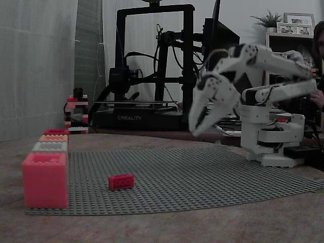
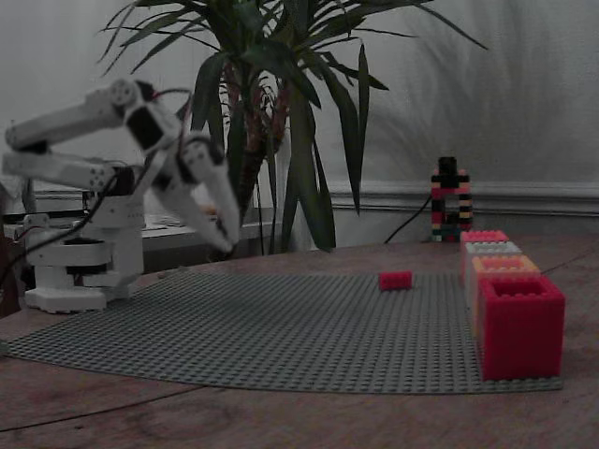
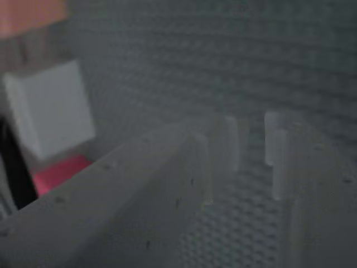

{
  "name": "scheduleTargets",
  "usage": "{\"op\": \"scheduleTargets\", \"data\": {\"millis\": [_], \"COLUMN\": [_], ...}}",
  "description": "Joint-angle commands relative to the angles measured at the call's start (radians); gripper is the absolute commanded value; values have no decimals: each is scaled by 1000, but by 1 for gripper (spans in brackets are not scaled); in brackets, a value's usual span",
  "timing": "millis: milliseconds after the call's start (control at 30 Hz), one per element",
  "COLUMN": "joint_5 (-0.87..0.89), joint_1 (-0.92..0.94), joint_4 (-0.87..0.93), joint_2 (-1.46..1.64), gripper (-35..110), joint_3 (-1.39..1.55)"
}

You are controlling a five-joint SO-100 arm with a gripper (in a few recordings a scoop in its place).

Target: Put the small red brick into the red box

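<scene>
The grey studded baseplate (image 1: pixel 202 177) carries a row of boxes along one edge, the red box (image 1: pixel 45 179) nearest the camera. The gripper (image 1: pixel 202 119) hangs above the plate, empty, fingers shut. The small red brick (image 1: pixel 121 181) lies on the plate well apart from it, near the red box.

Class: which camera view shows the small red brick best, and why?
The fixed view with the printer: the small red brick lies unobstructed, near, studs visible. The other fixed view shows it smaller, farther off. The wrist view is blurred; unclear there.
</scene>
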Motion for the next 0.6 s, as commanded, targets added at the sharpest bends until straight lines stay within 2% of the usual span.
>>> {"op": "scheduleTargets", "data": {"millis": [0,100,300,567], "joint_5": [-253,-486,-788,-933], "joint_1": [-40,-66,-117,-229], "joint_4": [-84,-89,-89,-14], "joint_2": [-212,-359,-641,-936], "gripper": [1,2,4,13], "joint_3": [-242,-364,-563,-811]}}
